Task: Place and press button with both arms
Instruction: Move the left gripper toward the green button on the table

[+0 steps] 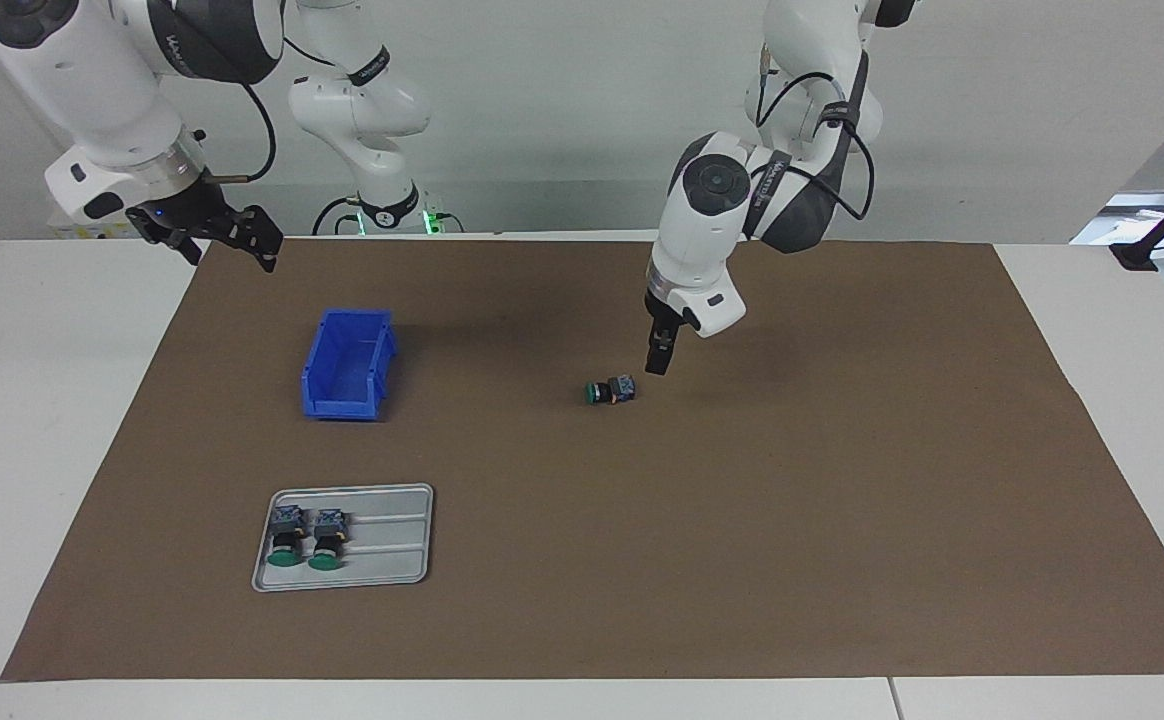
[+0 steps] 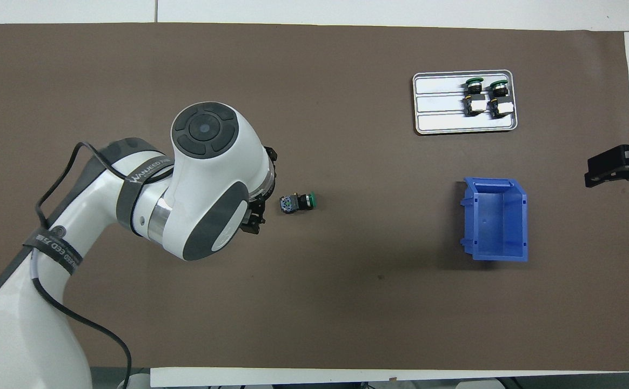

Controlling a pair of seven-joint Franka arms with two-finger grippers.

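The left claw (image 1: 658, 362) hangs well above the mat (image 1: 842, 500), beside the button (image 1: 611, 390) but not touching it. Its fingers are open and hold nothing, though seen edge-on the gap is hard to make out. The button lies on its side in the middle of the mat, with its green cap pointing toward the right arm's end of the table.

To pick it up well, the claw should move over the blocky body, not the round cap, and go straight down. Then it should close gently so the button does not roll away.

The right claw (image 1: 227, 235) waits, open and empty, at the table's edge near the blue bin (image 1: 347, 365). Two more buttons (image 1: 307, 537) lie in the tray (image 1: 392, 560), farther from the robots.
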